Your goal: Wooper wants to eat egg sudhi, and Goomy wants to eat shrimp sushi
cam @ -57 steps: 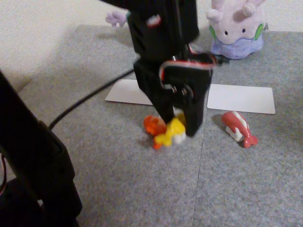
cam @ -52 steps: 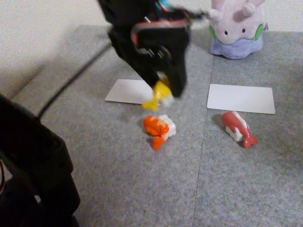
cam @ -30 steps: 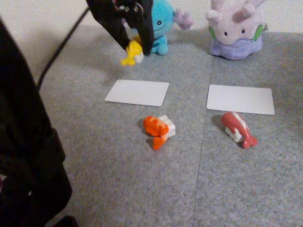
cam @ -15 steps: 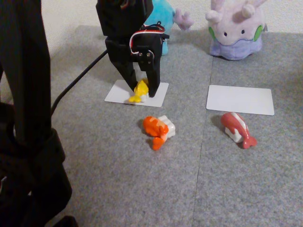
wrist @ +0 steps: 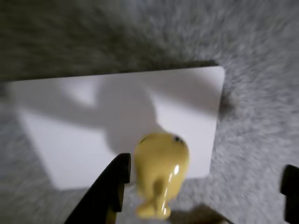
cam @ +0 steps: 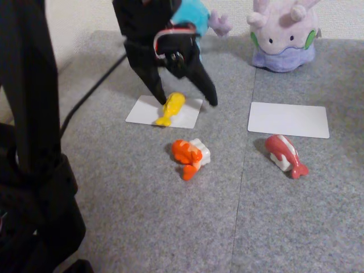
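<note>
Gripper point(cam: 185, 101) stood with its jaws spread wide and held nothing; the egg sudhi point(cam: 171, 107) lay free on the white card point(cam: 148, 111) in front of Wooper point(cam: 193, 23), one fingertip just beside it, the other well off toward the card's right corner in the fixed view. Wrist view agreed: yellow piece point(wrist: 161, 175) rested at the near edge of the card point(wrist: 70, 135), its tail end hanging over onto the carpet, a dark finger point(wrist: 110, 189) just beside it, whether touching I could not tell. Placement made sense as serving: the card acted as Wooper's plate, so the egg half of the task looked done, though the piece sat close to the edge and not centred. Goomy point(cam: 282, 34) sat at the back right behind its own white card point(cam: 289, 119), which was bare. Shrimp sushi point(cam: 190, 156) lay on the grey carpet point(cam: 170, 227) between the cards and nearer the camera, off both. A pinkish-red sushi point(cam: 286, 154) lay just in front of Goomy's card, not the one wanted. Next step, likely: lift clear without nudging the egg, then fetch the shrimp.
</note>
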You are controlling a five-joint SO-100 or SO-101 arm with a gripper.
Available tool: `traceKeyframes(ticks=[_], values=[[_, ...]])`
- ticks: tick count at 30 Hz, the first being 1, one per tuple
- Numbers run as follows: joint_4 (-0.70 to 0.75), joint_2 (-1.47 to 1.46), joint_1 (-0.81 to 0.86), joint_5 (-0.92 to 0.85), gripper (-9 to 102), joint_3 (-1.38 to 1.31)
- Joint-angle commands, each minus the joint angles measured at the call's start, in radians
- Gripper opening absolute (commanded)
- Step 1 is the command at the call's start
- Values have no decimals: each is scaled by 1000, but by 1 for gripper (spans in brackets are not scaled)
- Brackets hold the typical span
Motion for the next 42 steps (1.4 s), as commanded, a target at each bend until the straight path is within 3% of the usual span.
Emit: traceKeyframes(ticks=[1, 9, 16, 30, 35, 42], values=[[28, 133, -14, -38, 40, -49], [324, 411, -46, -403, 40, -49], [637, 621, -2, -836, 39, -29], [561, 638, 291, -1193, 39, 235], [434, 637, 288, -1200, 39, 368], [143, 637, 285, -1154, 39, 632]])
